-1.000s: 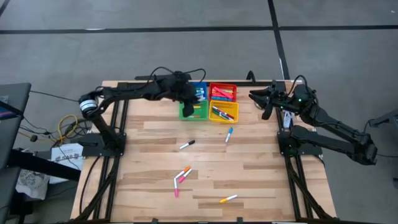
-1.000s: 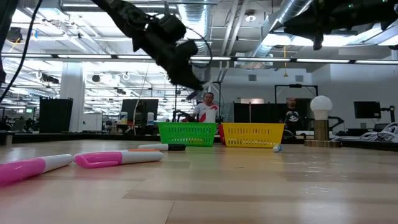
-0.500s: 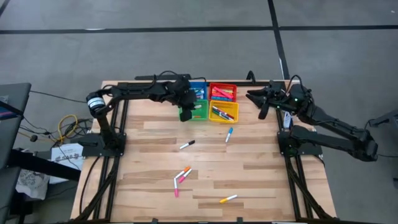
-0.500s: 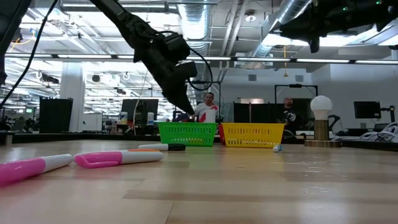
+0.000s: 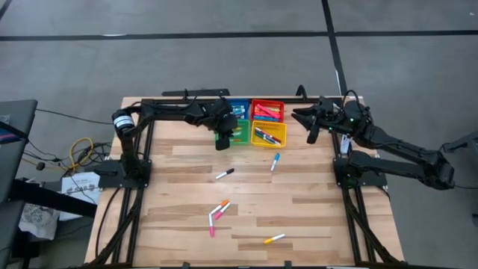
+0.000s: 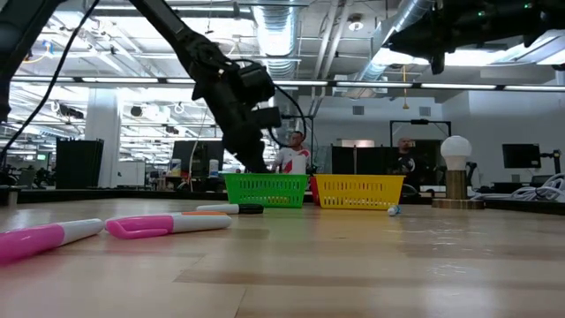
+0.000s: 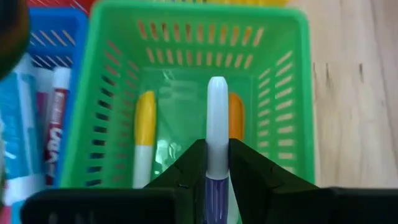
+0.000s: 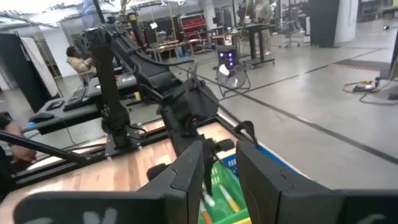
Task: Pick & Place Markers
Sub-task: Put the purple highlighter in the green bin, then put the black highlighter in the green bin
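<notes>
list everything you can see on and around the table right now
table: one, light wood, under both arms
trays: four, blue, red, green, yellow, in a square block at the far edge, markers in each
loose markers: six; blue and black mid-table, orange and two pink nearer the front, yellow at the front
held marker: one, white barrel, over the green tray
cables: yellow and black, on the floor left of the table
people: two, in the room behind
left gripper: jaws shut on the held marker
right gripper: raised right of the trays, holding nothing visible
</notes>
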`<state>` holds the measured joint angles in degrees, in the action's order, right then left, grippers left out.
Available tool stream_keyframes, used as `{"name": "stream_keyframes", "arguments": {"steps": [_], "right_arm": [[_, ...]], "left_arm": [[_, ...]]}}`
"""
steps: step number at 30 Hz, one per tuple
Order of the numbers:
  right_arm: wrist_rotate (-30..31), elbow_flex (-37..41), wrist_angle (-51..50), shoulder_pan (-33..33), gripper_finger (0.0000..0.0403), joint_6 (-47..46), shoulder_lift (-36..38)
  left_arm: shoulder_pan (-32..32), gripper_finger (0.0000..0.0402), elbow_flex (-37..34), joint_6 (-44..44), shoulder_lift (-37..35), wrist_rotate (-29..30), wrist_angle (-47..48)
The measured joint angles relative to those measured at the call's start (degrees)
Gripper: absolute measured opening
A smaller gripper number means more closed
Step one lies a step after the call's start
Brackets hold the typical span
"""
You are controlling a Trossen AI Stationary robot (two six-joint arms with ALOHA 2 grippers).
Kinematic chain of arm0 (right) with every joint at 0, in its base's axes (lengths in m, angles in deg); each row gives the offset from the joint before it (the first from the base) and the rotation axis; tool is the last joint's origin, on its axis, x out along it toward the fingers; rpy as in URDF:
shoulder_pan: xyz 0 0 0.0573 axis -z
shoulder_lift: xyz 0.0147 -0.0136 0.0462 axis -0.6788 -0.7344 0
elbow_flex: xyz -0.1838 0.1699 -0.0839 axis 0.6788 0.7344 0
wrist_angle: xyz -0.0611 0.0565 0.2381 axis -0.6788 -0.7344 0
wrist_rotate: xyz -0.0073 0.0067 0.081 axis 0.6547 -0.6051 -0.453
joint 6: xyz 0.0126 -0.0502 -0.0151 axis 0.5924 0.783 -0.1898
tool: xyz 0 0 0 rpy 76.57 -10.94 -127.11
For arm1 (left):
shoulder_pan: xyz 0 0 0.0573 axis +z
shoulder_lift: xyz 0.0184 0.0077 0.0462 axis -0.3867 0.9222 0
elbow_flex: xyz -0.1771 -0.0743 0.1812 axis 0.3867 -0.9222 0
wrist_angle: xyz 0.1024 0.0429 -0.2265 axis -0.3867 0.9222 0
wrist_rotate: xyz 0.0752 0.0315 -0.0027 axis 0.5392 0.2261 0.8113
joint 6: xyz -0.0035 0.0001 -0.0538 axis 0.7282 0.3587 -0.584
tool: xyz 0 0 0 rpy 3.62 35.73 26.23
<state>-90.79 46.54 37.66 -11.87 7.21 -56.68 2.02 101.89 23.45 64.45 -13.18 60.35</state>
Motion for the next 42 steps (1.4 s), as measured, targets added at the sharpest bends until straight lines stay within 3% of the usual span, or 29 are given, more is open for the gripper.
{"name": "stream_keyframes", "arguments": {"steps": [10,20,30,36,42], "right_arm": [[2.74,0.0,0.47,0.0,0.0087,0.37,1.08],[2.72,-0.02,0.5,-0.04,0.0087,-0.22,2.07],[2.61,-0.02,-0.12,-0.04,0.0087,-0.24,2.21],[2.61,-0.02,-0.19,-0.02,0.0087,-3.21,2.21],[2.44,-0.02,-2.4,-0.97,0.0087,-3.74,3.79]], "left_arm": [[0.37,0.0077,0.0,-0.2,-0.56,1.32,0.56],[0.38,0.0141,-0.02,0.0,-0.77,1.36,0.41],[-1.69,0.0177,-0.09,-7.54,-15.04,3.77,0.81],[-8.01,0.017,-0.11,-12.24,-23.58,7.33,3.95],[-19.16,0.0167,-0.15,-18.5,-25.26,13.64,8.77]]}}
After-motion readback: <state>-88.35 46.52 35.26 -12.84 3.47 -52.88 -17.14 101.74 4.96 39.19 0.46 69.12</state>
